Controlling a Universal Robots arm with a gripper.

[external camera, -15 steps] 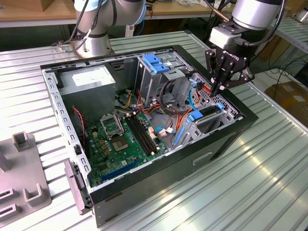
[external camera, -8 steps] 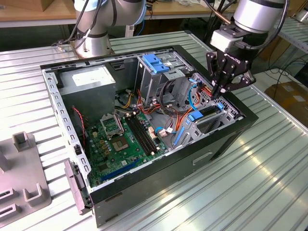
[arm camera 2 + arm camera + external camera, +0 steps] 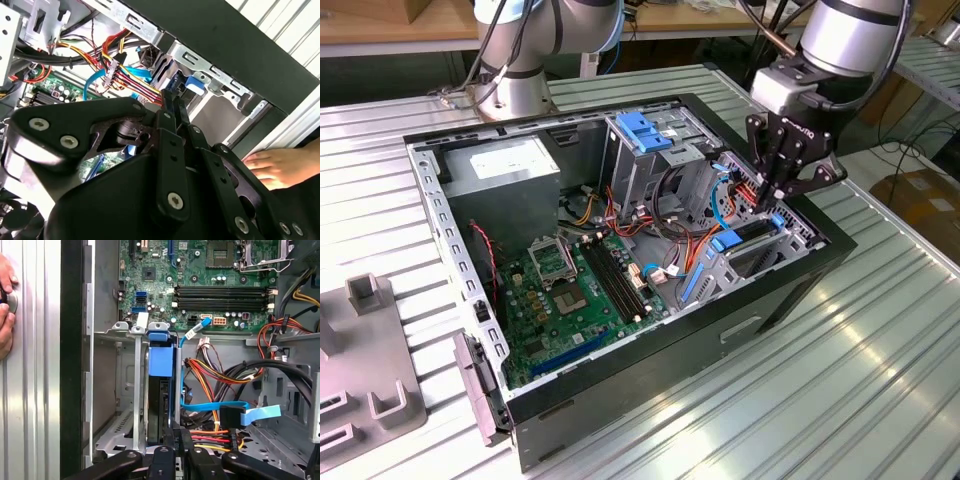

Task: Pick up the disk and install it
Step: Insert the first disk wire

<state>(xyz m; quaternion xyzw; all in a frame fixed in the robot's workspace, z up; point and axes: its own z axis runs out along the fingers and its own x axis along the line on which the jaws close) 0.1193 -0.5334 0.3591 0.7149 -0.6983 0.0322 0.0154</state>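
The disk [image 3: 752, 232] stands on edge in the drive bay at the case's front corner, on the exterior view's right. In the first wrist view its light-blue bracket [image 3: 160, 362] caps a dark narrow body between the bay's metal walls. The bracket's blue tab [image 3: 192, 82] sits in the second wrist view. My gripper [image 3: 767, 200] reaches down into the bay. Its two thin fingers are closed on the black power-cable connector at the disk's near end. The gripper [image 3: 174, 102] points at the blue bracket.
The open computer case [image 3: 800, 270] lies on a ribbed metal table. Inside are the motherboard [image 3: 570, 290], a grey box [image 3: 505, 165], a blue handle on a metal cage [image 3: 645, 130] and loose cables [image 3: 220, 375]. A person's hand [image 3: 280, 167] rests beside the case.
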